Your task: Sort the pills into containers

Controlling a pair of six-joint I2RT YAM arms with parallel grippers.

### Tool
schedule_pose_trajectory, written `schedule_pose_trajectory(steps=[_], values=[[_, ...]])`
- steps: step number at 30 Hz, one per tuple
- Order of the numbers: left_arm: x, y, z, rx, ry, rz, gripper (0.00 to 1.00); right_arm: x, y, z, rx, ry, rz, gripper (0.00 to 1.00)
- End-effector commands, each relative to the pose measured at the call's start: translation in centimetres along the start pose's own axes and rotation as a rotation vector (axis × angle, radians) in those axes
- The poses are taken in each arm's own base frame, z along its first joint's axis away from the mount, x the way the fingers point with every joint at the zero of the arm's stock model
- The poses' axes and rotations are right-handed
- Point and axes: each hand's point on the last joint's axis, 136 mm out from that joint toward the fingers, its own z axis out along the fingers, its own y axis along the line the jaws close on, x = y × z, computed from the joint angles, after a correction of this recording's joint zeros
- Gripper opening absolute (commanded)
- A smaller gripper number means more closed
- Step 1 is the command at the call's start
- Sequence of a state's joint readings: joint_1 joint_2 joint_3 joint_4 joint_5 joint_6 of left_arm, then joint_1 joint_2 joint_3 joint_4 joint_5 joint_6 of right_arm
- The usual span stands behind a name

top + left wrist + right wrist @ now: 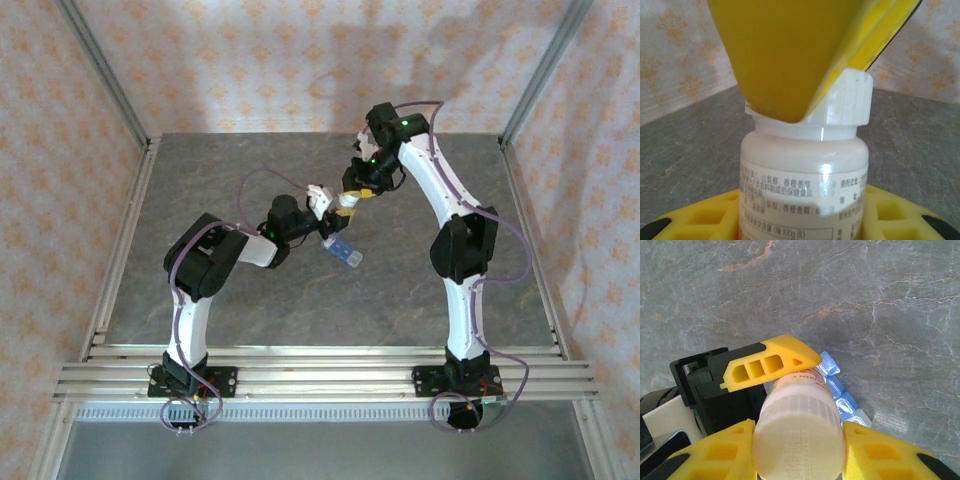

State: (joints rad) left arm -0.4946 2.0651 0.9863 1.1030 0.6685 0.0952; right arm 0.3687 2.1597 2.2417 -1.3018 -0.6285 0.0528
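A white pill bottle (pixel 802 175) with a printed label stands between my left gripper's (pixel 802 222) yellow fingers (pixel 705 217), which are shut on its body. Its ribbed white cap (pixel 799 440) sits between the pads of my right gripper (pixel 799 427), both fingers (pixel 715 455) touching its sides. In the top view the two grippers meet above mid-table, left (pixel 330 208) and right (pixel 352 197). The containers, a translucent light-blue pill box (pixel 837 390), lie on the table just below the bottle (pixel 341 251). The pills are out of view.
The grey marbled table (pixel 430 300) lies bare around the pill box. Patterned walls and metal frame posts (pixel 110 75) enclose it. One left finger (pixel 770 365) crosses the bottle in the right wrist view.
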Motion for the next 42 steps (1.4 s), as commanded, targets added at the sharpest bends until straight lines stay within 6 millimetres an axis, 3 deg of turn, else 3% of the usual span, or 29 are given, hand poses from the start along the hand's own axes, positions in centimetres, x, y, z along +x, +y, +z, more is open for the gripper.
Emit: schedule_pose_trajectory(steps=[1,18,26,30,35,42], values=[[-9.2,-0.7,-0.9,0.001,-0.252,0.127,0.0,0.6,0.4,-0.2,0.002,0.003,0.028,0.39],[-7.9,-0.7,-1.0,-0.003,-0.224,0.102,0.0,-3.2,1.2,-3.5,-0.044,-0.163,0.084,0.66],[-7.8,-1.1,-0.9,0.005,-0.221,0.092,0.0,-7.2,2.2,-6.5,-0.171,-0.309,0.164,0.75],[-7.9,-1.3,-1.0,0.003,-0.222,0.085,0.0,-8.9,1.5,-7.8,-0.192,-0.363,0.214,0.75],[-8.3,-1.1,-1.4,-0.012,-0.227,0.07,0.0,-8.7,-0.3,-8.2,-0.148,-0.385,0.234,0.72],[-9.5,-1.5,-2.1,-0.008,-0.247,0.026,0.0,-6.3,-0.6,-10.3,-0.121,-0.494,0.156,0.71]])
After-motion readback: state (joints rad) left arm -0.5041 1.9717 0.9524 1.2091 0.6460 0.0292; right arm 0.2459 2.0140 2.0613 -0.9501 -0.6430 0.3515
